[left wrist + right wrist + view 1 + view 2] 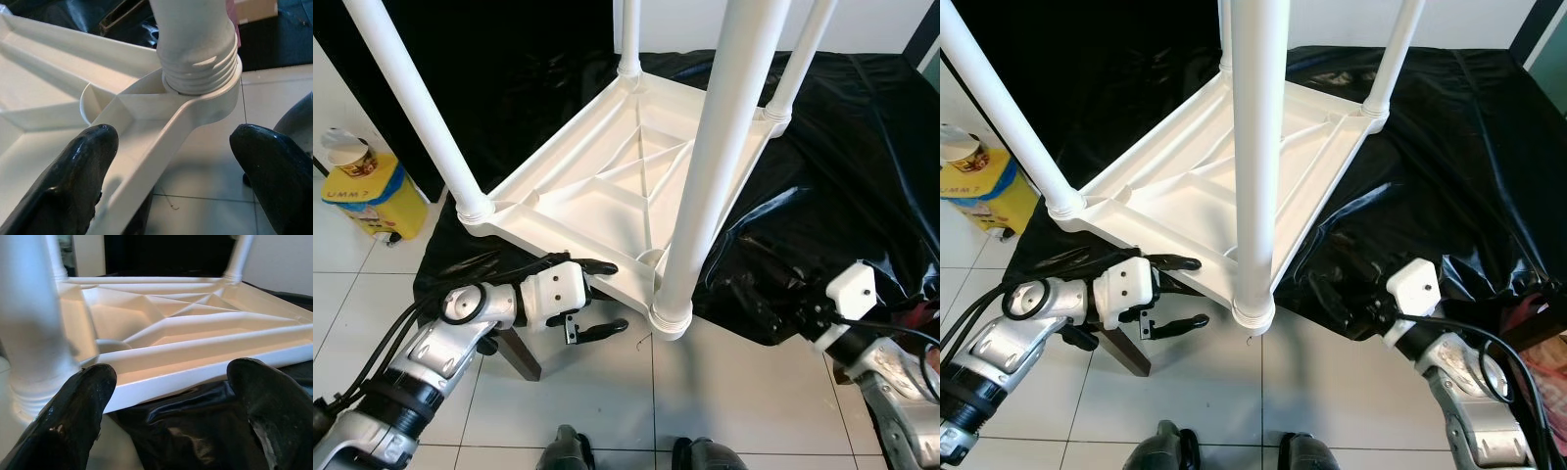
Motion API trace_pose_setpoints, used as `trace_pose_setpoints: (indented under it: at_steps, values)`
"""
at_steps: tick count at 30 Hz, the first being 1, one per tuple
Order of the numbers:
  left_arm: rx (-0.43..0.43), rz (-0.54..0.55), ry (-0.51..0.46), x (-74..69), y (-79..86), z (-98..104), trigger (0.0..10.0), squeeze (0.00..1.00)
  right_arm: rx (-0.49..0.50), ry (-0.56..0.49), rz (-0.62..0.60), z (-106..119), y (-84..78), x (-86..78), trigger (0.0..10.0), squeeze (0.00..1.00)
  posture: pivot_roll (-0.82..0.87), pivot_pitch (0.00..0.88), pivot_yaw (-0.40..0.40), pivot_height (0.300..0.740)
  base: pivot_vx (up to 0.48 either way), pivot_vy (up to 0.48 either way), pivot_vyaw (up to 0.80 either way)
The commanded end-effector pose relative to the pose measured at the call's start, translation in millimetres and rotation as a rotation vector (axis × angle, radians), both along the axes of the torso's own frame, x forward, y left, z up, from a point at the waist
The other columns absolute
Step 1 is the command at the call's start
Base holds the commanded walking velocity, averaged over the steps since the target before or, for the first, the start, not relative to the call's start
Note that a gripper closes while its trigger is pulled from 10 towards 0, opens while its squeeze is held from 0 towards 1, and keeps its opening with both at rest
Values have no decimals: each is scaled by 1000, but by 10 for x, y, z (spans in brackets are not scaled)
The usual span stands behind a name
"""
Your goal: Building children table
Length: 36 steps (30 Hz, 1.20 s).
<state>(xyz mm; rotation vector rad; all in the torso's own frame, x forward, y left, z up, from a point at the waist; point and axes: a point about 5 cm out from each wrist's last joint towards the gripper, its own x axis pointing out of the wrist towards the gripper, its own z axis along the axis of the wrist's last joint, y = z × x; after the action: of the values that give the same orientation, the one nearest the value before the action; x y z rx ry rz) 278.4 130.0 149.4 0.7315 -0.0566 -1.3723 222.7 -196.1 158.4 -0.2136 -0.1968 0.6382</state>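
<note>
My left fingers [597, 299] stand spread, one above and one below the near edge of the upturned white table [607, 186], at lower centre of the frame, holding nothing. The nearest leg [710, 166] rises just to their right, its long axis near upright, seated in the corner socket [200, 85]. My right fingers [93, 401], also parted and empty, face the table's right edge over the black sheet [842, 157]. Judgement: the left arm is nearer that leg.
</note>
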Motion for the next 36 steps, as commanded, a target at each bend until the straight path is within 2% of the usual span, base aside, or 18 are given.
trace_pose_setpoints:
  at_steps: [1, 6, 7, 8, 9, 10, 11, 12, 15, 19, 24, 26, 31, 32, 33, 34, 35, 36]
  values:
    - [75, -30, -8, 29, -28, -109, 10000, 0, -15, 43, 67, -8, 20, -79, 10000, 0, -70, 141, 35, 740, 0, 0, 0]
    - [149, -37, -43, 141, -103, -190, 10000, 0, -57, 110, 181, -12, 53, -174, 10000, 0, -76, 142, 42, 740, 0, 0, 0]
    - [174, -16, -62, 214, -138, -212, 10000, 0, -69, 136, 231, -14, 87, -199, 10000, 0, -75, 140, 42, 740, 0, 0, 0]
    - [174, -16, -62, 214, -138, -212, 10000, 0, -69, 136, 231, -14, 87, -199, 10000, 0, -75, 140, 42, 740, 0, 0, 0]
    - [190, 20, -85, 298, -163, -215, 10000, 0, -80, 153, 277, -21, 134, -210, 10000, 0, -73, 139, 43, 740, 0, 0, 0]
    - [190, 20, -85, 298, -163, -215, 10000, 0, -80, 153, 277, -21, 134, -210, 10000, 0, -73, 139, 43, 740, 0, 0, 0]
    - [196, 51, -100, 378, -174, -205, 10000, 0, -91, 166, 313, -25, 179, -213, 10000, 0, -71, 138, 42, 740, 0, 0, 0]
    - [187, 91, -114, 463, -183, -169, 10000, 0, -94, 172, 335, -34, 233, -181, 10000, 0, -67, 136, 40, 740, 0, 0, 0]
    - [179, 114, -127, 526, -188, -137, 10000, 0, -93, 180, 349, -38, 277, -154, 10000, 0, -64, 135, 37, 740, 0, 0, 0]
    - [169, 175, -161, 669, -203, -63, 10000, 0, -79, 162, 363, -72, 453, -11, 10000, 0, -53, 134, 30, 740, 0, 0, 0]
    - [165, 187, -178, 725, -222, -40, 10000, 0, -73, 164, 376, -103, 545, 44, 10000, 0, -49, 131, 28, 740, 0, 0, 0]
    - [143, 218, -197, 792, -268, 7, 10000, 0, -48, 162, 379, -159, 703, 160, 10000, 0, -43, 127, 28, 740, 0, 0, 0]
    - [92, 243, -206, 835, -327, 72, 10000, 0, -30, 142, 346, -204, 851, 314, 10000, 0, -40, 124, 27, 740, 0, 0, 0]
    - [68, 239, -201, 836, -334, 104, 10000, 0, -28, 138, 336, -212, 869, 353, 3961, 0, -38, 124, 26, 740, 0, 0, 0]
    - [44, 237, -187, 836, -331, 134, 10000, 0, -22, 138, 320, -217, 859, 388, 2941, 0, -38, 124, 25, 740, 0, 0, 0]
    - [44, 237, -187, 836, -331, 134, 10000, 0, -22, 138, 320, -217, 859, 388, 2941, 0, -38, 124, 25, 740, 0, 0, 0]
    - [0, 234, -167, 834, -313, 192, 10000, 0, -28, 139, 300, -225, 811, 433, 0, 0, -39, 124, 26, 740, 0, 0, 0]
    - [-31, 230, -154, 832, -299, 231, 10000, 0, -33, 139, 286, -230, 775, 461, 0, 0, -39, 123, 25, 740, 0, 0, 0]
